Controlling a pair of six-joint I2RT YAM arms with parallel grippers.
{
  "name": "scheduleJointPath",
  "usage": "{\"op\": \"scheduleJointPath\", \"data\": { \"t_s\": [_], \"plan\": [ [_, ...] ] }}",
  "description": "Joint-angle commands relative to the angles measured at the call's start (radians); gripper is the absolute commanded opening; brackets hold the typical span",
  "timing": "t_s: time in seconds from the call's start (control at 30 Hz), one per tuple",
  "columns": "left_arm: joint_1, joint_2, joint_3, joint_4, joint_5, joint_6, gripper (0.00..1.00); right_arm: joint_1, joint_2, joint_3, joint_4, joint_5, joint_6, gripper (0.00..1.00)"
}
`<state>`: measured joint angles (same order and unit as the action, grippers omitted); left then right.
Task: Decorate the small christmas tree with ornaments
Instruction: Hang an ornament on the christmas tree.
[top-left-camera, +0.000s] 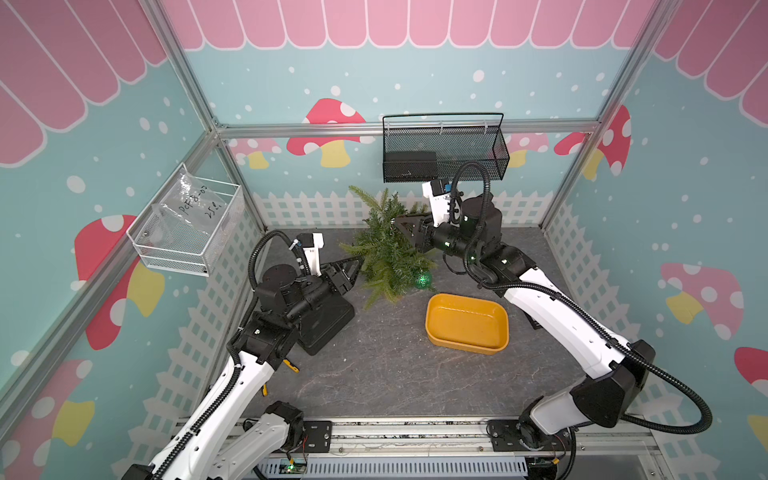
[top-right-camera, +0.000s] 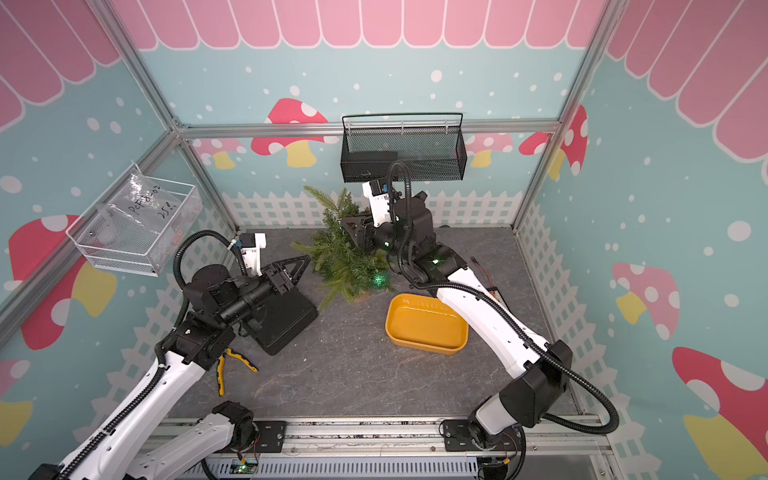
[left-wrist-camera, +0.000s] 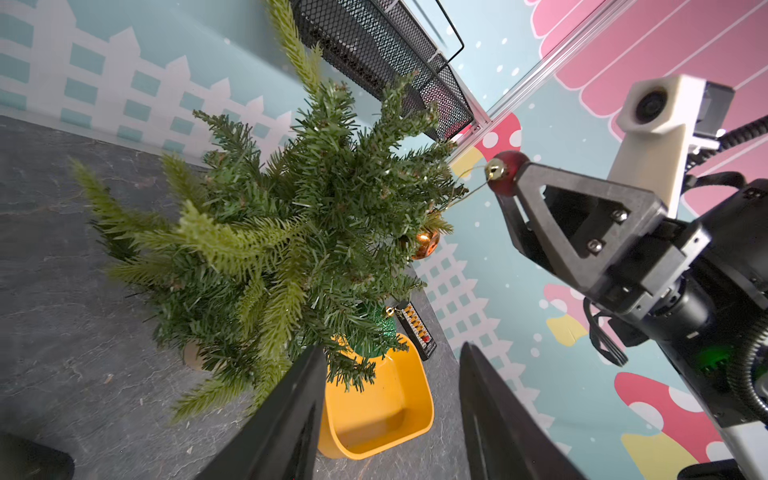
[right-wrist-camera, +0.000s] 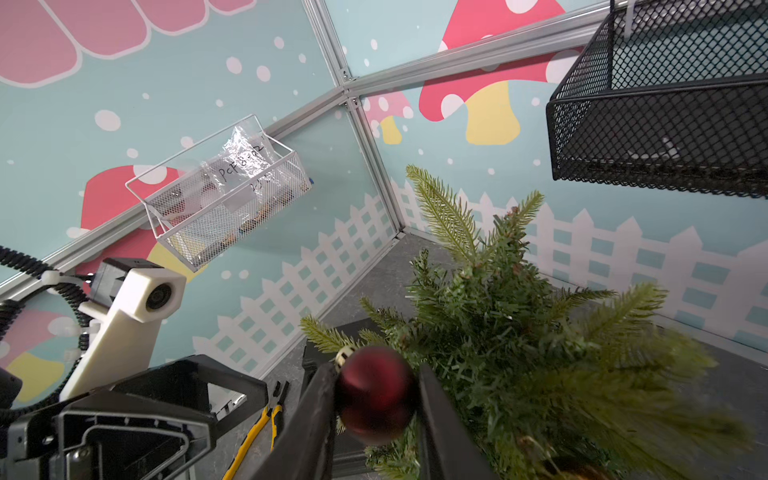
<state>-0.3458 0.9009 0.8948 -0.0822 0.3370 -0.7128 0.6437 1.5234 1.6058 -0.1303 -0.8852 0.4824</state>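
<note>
Hanging last red ball (left-wrist-camera: 509, 170), pinched in right gripper (right-wrist-camera: 376, 376) by tree (top-left-camera: 386, 245) top; left gripper (left-wrist-camera: 390, 353) half-spread, empty; next, hooking its seemingly free loop (left-wrist-camera: 469, 171) there.

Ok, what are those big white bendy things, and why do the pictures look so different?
They are two robot arms with pincer grippers. Two pictures look down from above on the booth; the other two come from cameras on each arm's wrist. On the gray table stand a small christmas tree and an empty yellow tray; pliers lie there too. A green ball and an orange-gold ball sit among the tree's branches. The right gripper pinches a small red ball by the branches; the left gripper is open, holding nothing.
</note>
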Motion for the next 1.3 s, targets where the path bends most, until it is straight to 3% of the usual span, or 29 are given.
{"op": "scheduleJointPath", "data": {
  "t_s": [0.0,0.4,0.73,1.27],
  "plan": [
    [0.011,-0.011,-0.021,-0.013,0.013,-0.017,0.54,0.009,0.017,0.048,0.028,-0.004,-0.016,0.32],
    [0.03,-0.01,-0.055,0.016,0.041,-0.025,0.54,0.007,0.094,0.105,-0.046,0.118,-0.051,0.32],
    [0.046,-0.007,-0.076,0.036,0.062,-0.033,0.54,0.006,0.065,0.088,-0.054,0.163,-0.061,0.32],
    [0.051,0.002,-0.083,0.046,0.069,-0.037,0.54,0.01,0.056,0.089,-0.017,0.071,-0.031,0.32]
  ]
}}
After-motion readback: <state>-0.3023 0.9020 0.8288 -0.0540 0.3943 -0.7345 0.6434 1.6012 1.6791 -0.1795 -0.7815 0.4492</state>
